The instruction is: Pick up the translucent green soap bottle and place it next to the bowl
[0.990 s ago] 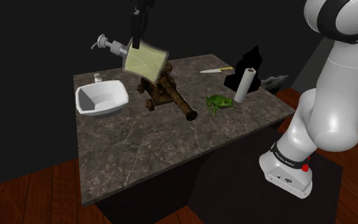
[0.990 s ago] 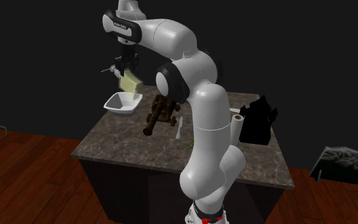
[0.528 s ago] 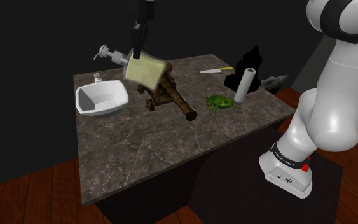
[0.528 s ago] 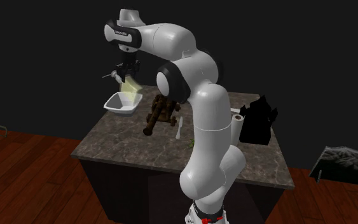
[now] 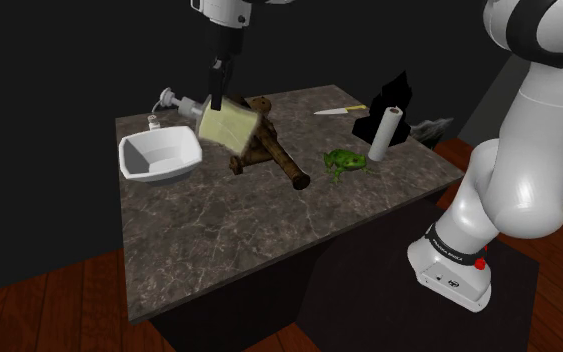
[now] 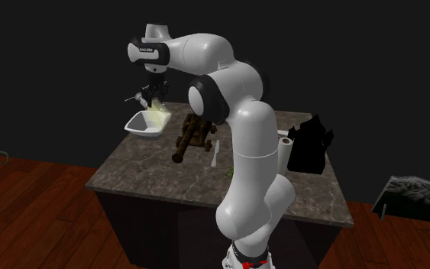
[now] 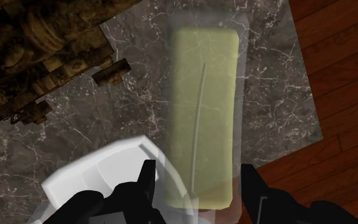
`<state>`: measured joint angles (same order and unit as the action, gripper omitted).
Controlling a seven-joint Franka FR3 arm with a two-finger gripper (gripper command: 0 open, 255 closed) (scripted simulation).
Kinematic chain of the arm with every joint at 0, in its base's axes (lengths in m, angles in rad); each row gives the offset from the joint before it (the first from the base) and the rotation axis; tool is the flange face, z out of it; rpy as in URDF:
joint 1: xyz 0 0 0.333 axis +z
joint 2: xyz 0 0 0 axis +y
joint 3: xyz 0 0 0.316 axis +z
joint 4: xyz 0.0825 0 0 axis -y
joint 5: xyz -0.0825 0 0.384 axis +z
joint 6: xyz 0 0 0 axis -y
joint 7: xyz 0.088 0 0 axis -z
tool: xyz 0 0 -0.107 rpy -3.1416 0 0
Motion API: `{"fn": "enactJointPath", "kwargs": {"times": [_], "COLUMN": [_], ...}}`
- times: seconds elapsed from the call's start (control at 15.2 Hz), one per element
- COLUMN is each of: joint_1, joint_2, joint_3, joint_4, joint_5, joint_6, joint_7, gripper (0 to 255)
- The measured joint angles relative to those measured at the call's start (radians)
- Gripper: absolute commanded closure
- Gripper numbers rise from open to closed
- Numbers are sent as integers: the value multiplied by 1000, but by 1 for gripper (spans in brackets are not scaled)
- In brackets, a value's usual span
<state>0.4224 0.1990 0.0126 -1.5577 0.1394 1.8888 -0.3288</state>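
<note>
— What does the soap bottle (image 5: 227, 124) look like from where you stand?

— A flat, rectangular flask. The shell is see-through and the fill is a pale yellow-green, with 1 thin tube running down the middle of it (image 7: 204, 114). At its top end is a pale grey pump (image 5: 174, 99).

— And the hand?

— The black gripper (image 5: 216, 92) comes straight down and its 2 fingers are clamped on the bottle's sides, close to the pump end (image 7: 198, 188).

— Where is it exactly?

— Just beside the white, angular bowl (image 5: 159, 155), between that and the brown wooden cannon (image 5: 264, 150), low over the dark veined marble counter (image 5: 269, 230). Whether it touches the cannon, I cannot tell.

— Which way does it point?

— It is tipped over. The long axis runs nearly sideways, with the pump toward the shoulder view's left, above the bowl's far rim, and the base lower, toward the cannon.

— Anything else on the counter?

— A glossy green frog (image 5: 345, 161), a white upright roll (image 5: 384, 133) and a knife (image 5: 340, 110) at the far right.
</note>
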Motion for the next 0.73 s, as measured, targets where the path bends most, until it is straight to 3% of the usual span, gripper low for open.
{"fn": "enactJointPath", "kwargs": {"times": [0.73], "joint_1": [2], "joint_2": [6], "joint_3": [2], "joint_4": [-140], "joint_5": [8], "joint_6": [144], "joint_7": [-19], "gripper": [255]}}
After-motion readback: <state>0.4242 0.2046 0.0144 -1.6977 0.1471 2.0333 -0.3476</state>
